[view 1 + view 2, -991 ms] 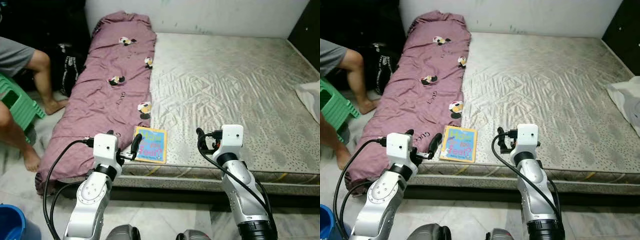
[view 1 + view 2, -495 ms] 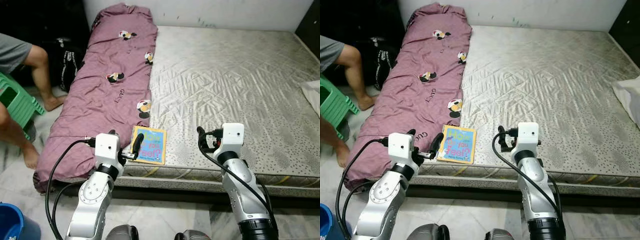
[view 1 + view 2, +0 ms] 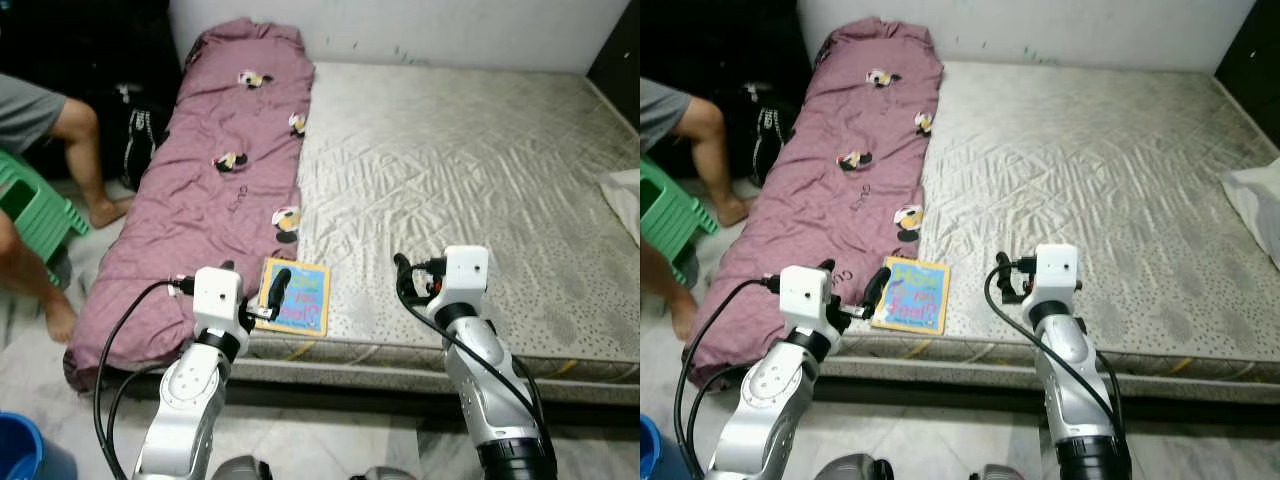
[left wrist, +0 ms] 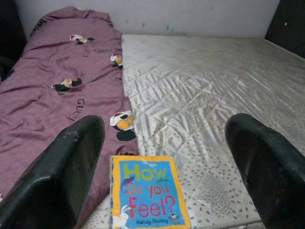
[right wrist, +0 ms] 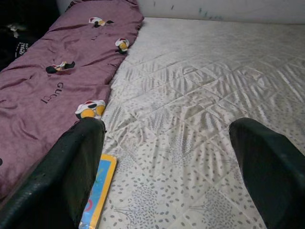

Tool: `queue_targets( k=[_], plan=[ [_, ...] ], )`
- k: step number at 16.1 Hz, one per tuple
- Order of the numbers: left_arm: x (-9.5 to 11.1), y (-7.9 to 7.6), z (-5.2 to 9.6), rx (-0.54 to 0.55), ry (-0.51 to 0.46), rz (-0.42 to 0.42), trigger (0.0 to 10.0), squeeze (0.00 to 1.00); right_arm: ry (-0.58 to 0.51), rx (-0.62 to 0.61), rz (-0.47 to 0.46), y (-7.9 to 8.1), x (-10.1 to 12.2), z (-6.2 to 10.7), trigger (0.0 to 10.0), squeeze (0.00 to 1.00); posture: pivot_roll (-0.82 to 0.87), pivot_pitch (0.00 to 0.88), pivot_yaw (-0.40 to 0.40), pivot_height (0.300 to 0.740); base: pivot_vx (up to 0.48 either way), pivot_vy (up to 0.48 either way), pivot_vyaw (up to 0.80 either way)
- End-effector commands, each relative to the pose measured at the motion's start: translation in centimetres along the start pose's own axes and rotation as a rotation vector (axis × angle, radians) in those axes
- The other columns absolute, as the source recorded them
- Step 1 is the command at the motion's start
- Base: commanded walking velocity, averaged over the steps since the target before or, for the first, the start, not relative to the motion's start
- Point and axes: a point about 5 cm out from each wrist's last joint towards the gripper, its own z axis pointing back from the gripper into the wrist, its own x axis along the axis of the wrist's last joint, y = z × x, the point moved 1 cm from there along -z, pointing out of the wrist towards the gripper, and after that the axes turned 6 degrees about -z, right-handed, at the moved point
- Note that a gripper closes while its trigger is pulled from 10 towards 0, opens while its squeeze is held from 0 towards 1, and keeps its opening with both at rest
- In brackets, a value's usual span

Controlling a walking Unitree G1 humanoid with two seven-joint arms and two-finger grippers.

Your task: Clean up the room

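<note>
A colourful children's book (image 3: 298, 297), titled "How Do You Feel?" (image 4: 147, 193), lies flat on the grey mattress (image 3: 450, 180) near its front edge, right beside the purple quilt (image 3: 210, 190). My left gripper (image 3: 252, 285) is held open just in front of the book's near left corner, with nothing between its fingers (image 4: 71, 167). My right gripper (image 3: 415, 280) is open too. It hovers over the mattress's front edge, to the right of the book, whose edge (image 5: 97, 193) lies off to one side of it.
A person sits at the left on a green stool (image 3: 30, 205), with bare legs (image 3: 85, 150) on the floor. A black bag (image 3: 135, 130) stands beside the quilt. A blue bucket (image 3: 15, 450) is at the lower left, and a white cloth (image 3: 625, 195) lies at the mattress's right edge.
The whole picture has shifted a little, so the camera has moved. Both grippers have moved a little forward and to the right relative to the book and the mattress.
</note>
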Motion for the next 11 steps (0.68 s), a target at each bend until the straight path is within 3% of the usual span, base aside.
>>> queue_targets(
  k=[1,11],
  plan=[
    [0.30,-0.11,-0.05,-0.016,-0.015,0.007,10.0,0.00,-0.005,-0.011,-0.001,-0.34,0.31,-0.03,10.0,0.00,-0.02,0.043,-0.008,0.740,0.409,0.000,0.00],
    [0.34,-0.05,-0.10,-0.011,-0.013,0.000,10.0,0.00,0.001,-0.012,0.004,-0.35,0.27,-0.12,10.0,0.00,-0.02,0.039,-0.009,0.740,0.301,0.000,0.00]
  ],
)
